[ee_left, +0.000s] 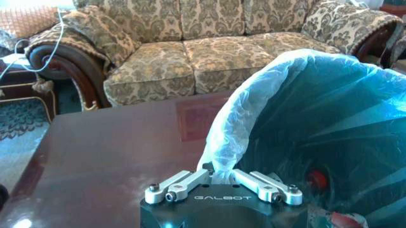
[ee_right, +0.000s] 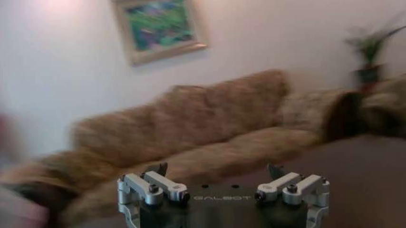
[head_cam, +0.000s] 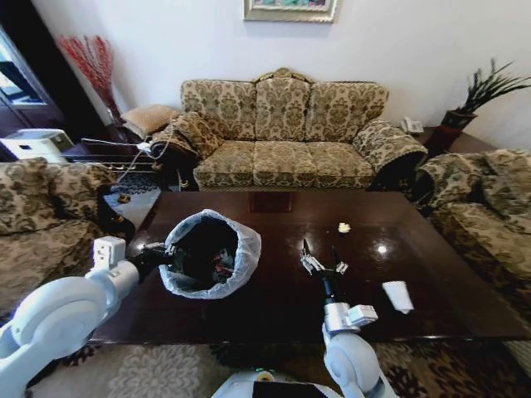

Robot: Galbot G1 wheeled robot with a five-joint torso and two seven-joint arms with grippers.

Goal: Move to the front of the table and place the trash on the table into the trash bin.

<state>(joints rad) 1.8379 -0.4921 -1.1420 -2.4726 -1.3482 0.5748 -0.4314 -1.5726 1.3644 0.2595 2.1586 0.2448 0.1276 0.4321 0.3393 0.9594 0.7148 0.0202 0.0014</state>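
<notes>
The trash bin [head_cam: 207, 253] sits tilted on the table's [head_cam: 274, 307] left, its rim pinched by the left gripper [head_cam: 166, 253], with some litter inside. A paper wad [head_cam: 343, 227] and cup [head_cam: 398, 296] remain right; the right gripper [head_cam: 323, 264] hangs wide, empty.

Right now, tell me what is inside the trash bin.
Inside the trash bin, held at its rim by the left gripper, lies something with a red cap and some red-marked litter. The bag lining hides the rest.

Home living room: patterned sofa [head_cam: 282, 133], framed picture [head_cam: 290, 8], coffee table [head_cam: 274, 298]
</notes>
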